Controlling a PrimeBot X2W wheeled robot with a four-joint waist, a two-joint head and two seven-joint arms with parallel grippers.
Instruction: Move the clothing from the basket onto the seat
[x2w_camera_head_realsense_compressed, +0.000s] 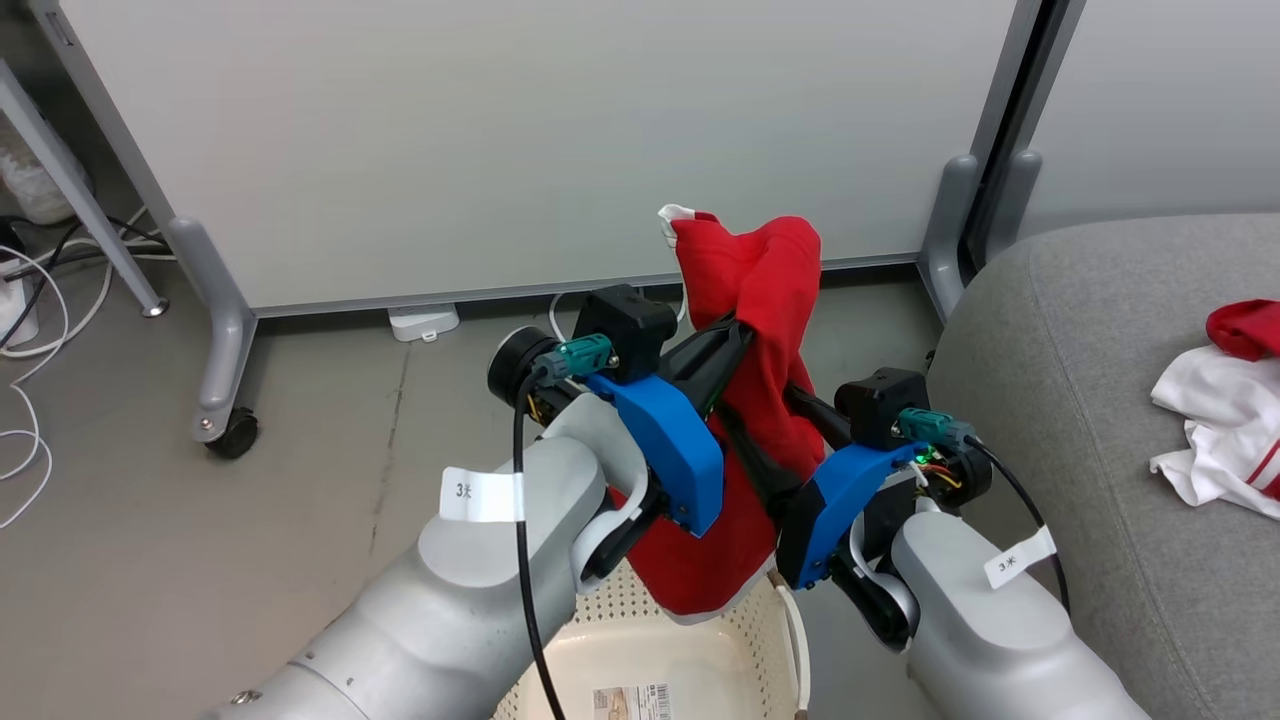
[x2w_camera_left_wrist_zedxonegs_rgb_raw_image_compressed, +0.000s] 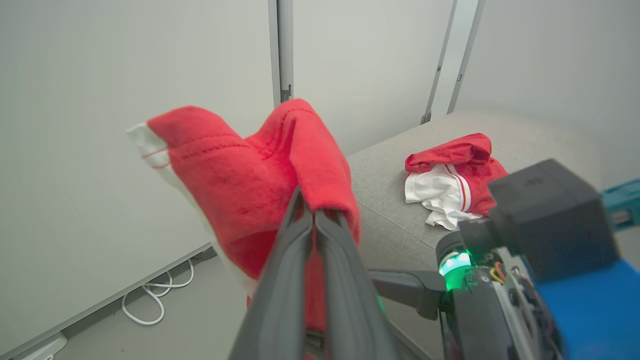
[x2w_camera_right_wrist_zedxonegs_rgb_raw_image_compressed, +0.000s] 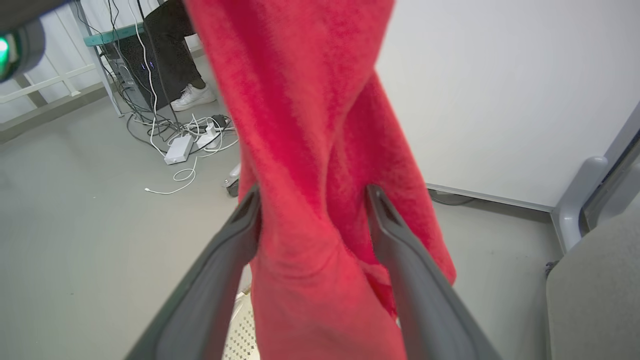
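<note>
In the head view, our left claw (x2w_camera_head_realsense_compressed: 738, 335) is pinched shut on the plain red garment (x2w_camera_head_realsense_compressed: 750, 290), holding it up over the basket (x2w_camera_head_realsense_compressed: 615, 610). The cloth's long axis runs up and down, with its lower hem just above the basket's far rim. Our right claw (x2w_camera_head_realsense_compressed: 800, 400) meets the same cloth from the right. The seat (x2w_camera_head_realsense_compressed: 1080, 420) lies to the right of both claws, and the red-and-white garment (x2w_camera_head_realsense_compressed: 1220, 420) already rests on it.

In the left wrist view, the left claw's fingers (x2w_camera_left_wrist_zedxonegs_rgb_raw_image_compressed: 280, 280) press together with red fabric folded over their tips. The seat (x2w_camera_left_wrist_zedxonegs_rgb_raw_image_compressed: 390, 200) and the garment lying on it (x2w_camera_left_wrist_zedxonegs_rgb_raw_image_compressed: 450, 180) are beyond, to the right.

In the right wrist view, our right claw (x2w_camera_right_wrist_zedxonegs_rgb_raw_image_compressed: 312, 197) stands wide, with the hanging cloth (x2w_camera_right_wrist_zedxonegs_rgb_raw_image_compressed: 310, 125) between its fingers and brushing both. We judge it is not clamped. The seat's corner (x2w_camera_right_wrist_zedxonegs_rgb_raw_image_compressed: 590, 290) shows at the near right.

We judge the coming move is a handover to the right claw. The right arm is nearer the seat, but the left claw has the grip, so the cloth must change claws first.
</note>
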